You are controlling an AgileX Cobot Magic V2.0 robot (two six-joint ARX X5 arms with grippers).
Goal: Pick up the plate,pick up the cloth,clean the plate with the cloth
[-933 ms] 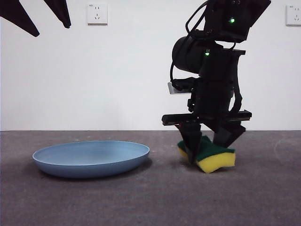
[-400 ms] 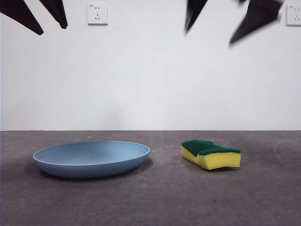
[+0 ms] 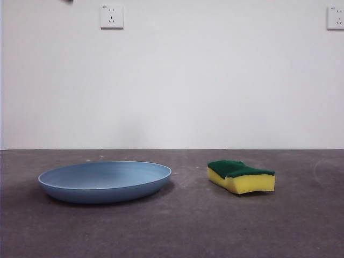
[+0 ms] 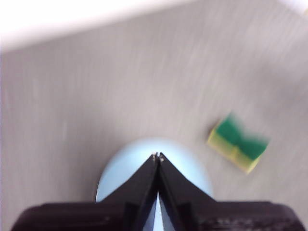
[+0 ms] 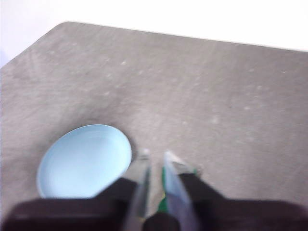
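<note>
front view: plate (image 3: 105, 181) and cloth (image 3: 241, 176) lie apart on the table (image 3: 188, 226). left wrist view: left gripper (image 4: 157, 157) pinched closed, high above the plate. right wrist view: right gripper (image 5: 155, 155) narrowly parted, empty, plate beside it, cloth behind its jaws.

Table (image 3: 183, 226): bears both items, which lie well apart, neither touching the other.

Plate (image 3: 105, 181): flat on the table, left of centre in the front view.

Cloth (image 3: 241, 176) (a sponge): on the table to the right of the plate, at about the same depth, scouring layer uppermost.

Wall (image 3: 177, 80): upright behind the table's far edge.

Sockets: one (image 3: 111, 16) on the wall above the plate, one (image 3: 335, 17) at the right edge, beyond the cloth.

Left gripper (image 4: 157, 157): above the plate.

Right gripper (image 5: 155, 156): above the table, with the plate to one side.
</note>
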